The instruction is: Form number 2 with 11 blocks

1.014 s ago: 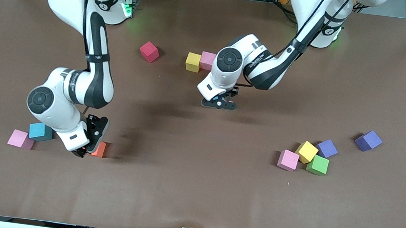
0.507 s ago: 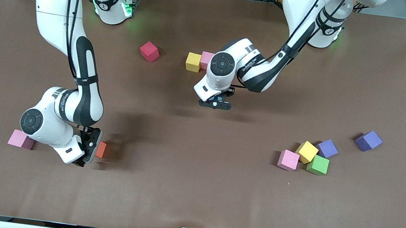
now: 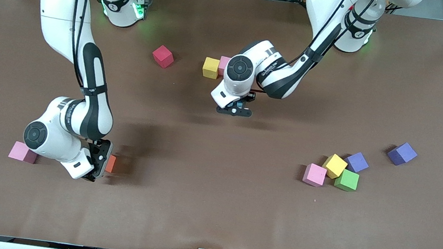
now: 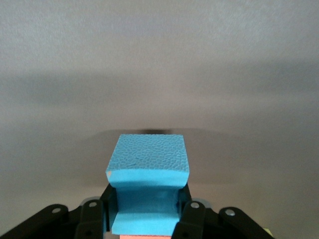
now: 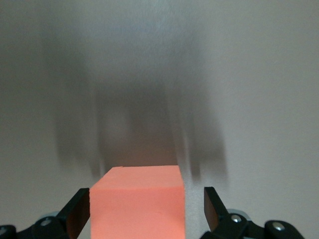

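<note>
In the front view, the right gripper (image 3: 99, 165) is seen at lower left against an orange block (image 3: 110, 163) on the desk (image 3: 210, 216); the left gripper (image 3: 234, 110) hangs above centre.

In the left wrist view, a light blue block (image 4: 148, 184) is clamped in the jaws.

In the right wrist view, the jaws stand apart around the orange block (image 5: 138, 201).

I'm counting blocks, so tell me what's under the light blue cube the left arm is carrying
In the left wrist view, the left pincer is shut on the light blue cube. A sliver of orange shows directly beneath it; what that is stays covered. Below lies brown table.
</note>
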Motion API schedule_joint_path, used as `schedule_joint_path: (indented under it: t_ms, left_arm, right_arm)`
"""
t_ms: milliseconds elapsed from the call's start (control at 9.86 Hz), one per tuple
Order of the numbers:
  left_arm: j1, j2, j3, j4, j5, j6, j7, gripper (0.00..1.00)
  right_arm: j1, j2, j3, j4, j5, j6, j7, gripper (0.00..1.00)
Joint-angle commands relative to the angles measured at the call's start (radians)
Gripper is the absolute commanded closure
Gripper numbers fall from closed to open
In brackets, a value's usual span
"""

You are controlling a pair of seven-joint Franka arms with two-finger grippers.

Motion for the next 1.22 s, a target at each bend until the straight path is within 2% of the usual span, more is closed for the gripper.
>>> schedule_joint_path:
  t_ms: [0,101,304,507,609,1116]
  left_arm:
    - [-0.002,-0.045,0.000,-0.067,0.020,0.037,-0.027,1.00]
    - [-0.002,-0.047,0.000,-0.079,0.020,0.052,-0.025,1.00]
    - [-0.002,-0.048,-0.002,-0.084,0.020,0.055,-0.027,1.00]
    - [-0.004,-0.047,-0.005,-0.086,0.020,0.068,-0.027,1.00]
    - [-0.005,-0.047,-0.005,-0.087,0.020,0.072,-0.027,1.00]
    - [-0.013,-0.042,-0.008,-0.101,0.020,0.081,-0.027,1.00]
  right_arm:
    - [-0.020,0.015,0.010,0.023,0.034,-0.008,-0.040,0.00]
    - [-0.019,0.015,0.010,0.023,0.031,-0.008,-0.040,0.25]
    - [-0.011,0.014,0.010,0.023,0.031,-0.009,-0.039,0.67]
    - [-0.005,0.007,0.010,0.025,0.031,-0.009,-0.022,0.78]
    - [0.004,0.003,0.008,0.026,0.031,-0.015,-0.010,0.80]
    - [0.050,-0.028,0.008,0.030,0.028,-0.075,0.162,0.80]
